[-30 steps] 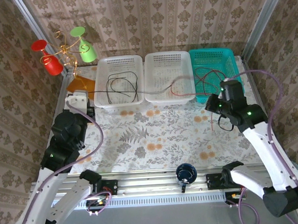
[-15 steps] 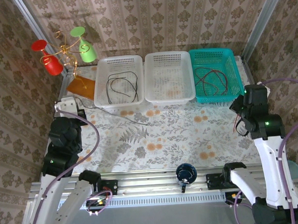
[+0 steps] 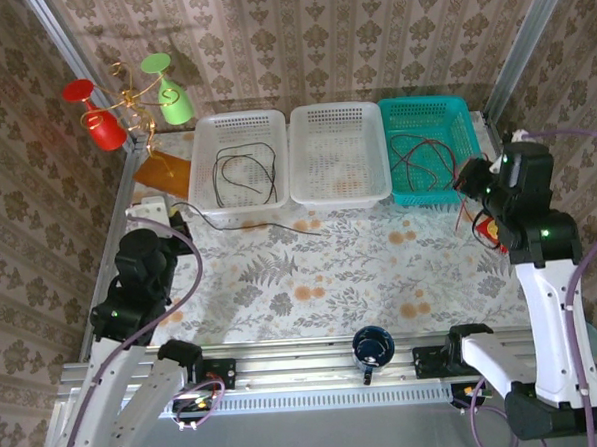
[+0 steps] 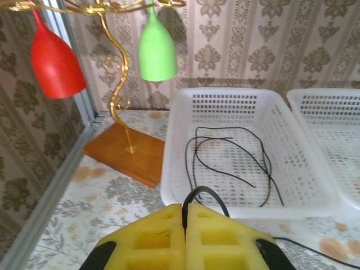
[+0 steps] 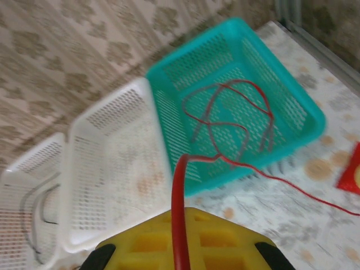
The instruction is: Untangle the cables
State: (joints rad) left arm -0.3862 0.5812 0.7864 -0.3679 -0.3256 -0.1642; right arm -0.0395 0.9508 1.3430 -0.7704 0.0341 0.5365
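Cables that spanned all three baskets a second ago are now parted. One black cable (image 4: 205, 190) trails over the table (image 3: 311, 273) just in front of the white baskets. Its left end is clamped in the clenched left pincer (image 4: 185, 214). One red cable (image 5: 179, 191) is gripped by the clenched right pincer (image 5: 180, 216), beside the near right corner of the teal basket (image 3: 422, 101). Holding the two at opposite sides probably keeps the colours apart. Further black strands rest in the left white basket (image 3: 238, 117), and red ones lie in the teal.

Teal basket (image 3: 422, 102), goblet stand (image 3: 162, 173), blue mug (image 3: 372, 348)
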